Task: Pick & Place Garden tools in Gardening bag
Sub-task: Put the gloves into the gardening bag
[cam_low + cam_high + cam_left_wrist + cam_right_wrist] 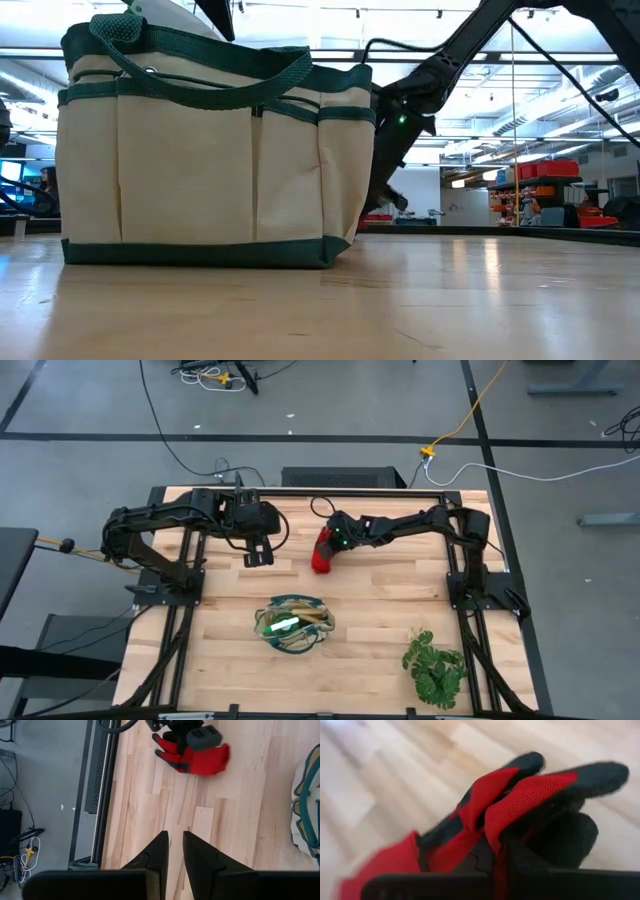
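The red glove (321,557) with black fingertips is at the table's far middle, in my right gripper (328,546), which is shut on it. It also shows in the left wrist view (207,761) and close up in the right wrist view (520,795). The cream gardening bag (293,626) with dark green trim stands upright on its base at the near middle. A green spray bottle (280,625) and wooden handles (316,620) show inside it. My left gripper (258,556) is shut and empty, left of the glove. My right gripper pinches the glove between its two fingers, around the base of the glove's fingers (492,837). It comes from above, slanting in from the table's right. The black fingertips (600,775) stick out past the gripper. Whether the glove is clear of the table, I cannot tell.
A leafy green plant (436,665) stands at the near right. The bag fills the left of the low view (200,160) and hides most of what is behind it. Bare wood lies between the glove and the bag.
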`<state>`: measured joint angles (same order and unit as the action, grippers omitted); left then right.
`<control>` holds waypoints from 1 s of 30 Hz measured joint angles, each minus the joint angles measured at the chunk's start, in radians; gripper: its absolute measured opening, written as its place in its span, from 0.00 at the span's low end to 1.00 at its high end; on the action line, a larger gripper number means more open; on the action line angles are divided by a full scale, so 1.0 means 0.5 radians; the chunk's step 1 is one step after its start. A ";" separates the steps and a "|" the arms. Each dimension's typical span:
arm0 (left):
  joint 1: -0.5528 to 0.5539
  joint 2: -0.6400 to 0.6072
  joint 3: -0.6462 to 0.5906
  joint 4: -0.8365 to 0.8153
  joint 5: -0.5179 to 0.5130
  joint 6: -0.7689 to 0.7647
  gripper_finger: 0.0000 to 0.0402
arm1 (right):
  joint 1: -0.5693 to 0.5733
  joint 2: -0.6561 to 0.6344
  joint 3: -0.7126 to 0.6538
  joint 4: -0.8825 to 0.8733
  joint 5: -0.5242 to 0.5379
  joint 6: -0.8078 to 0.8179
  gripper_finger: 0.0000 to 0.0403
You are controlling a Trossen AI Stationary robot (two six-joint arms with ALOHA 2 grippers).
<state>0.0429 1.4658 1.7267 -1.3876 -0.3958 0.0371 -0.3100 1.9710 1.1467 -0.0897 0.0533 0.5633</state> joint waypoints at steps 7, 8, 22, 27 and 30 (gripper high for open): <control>0.000 0.000 0.000 0.001 0.000 -0.002 0.15 | 0.028 -0.142 0.000 -0.037 -0.017 -0.056 0.02; 0.000 0.000 0.000 0.001 0.000 -0.002 0.15 | 0.035 -0.157 0.000 -0.045 -0.003 -0.068 0.02; 0.000 0.000 0.000 0.002 0.000 -0.003 0.15 | 0.194 -0.489 0.000 -0.082 0.264 -0.258 0.02; 0.000 0.000 0.000 0.004 0.000 -0.002 0.15 | 0.291 -0.601 0.002 -0.074 0.371 -0.290 0.02; -0.001 0.000 0.000 0.014 0.000 -0.002 0.15 | 0.368 -0.645 0.002 -0.048 0.464 -0.390 0.02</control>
<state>0.0425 1.4658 1.7267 -1.3805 -0.3958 0.0360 -0.1259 1.6487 1.1477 -0.1135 0.2853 0.3681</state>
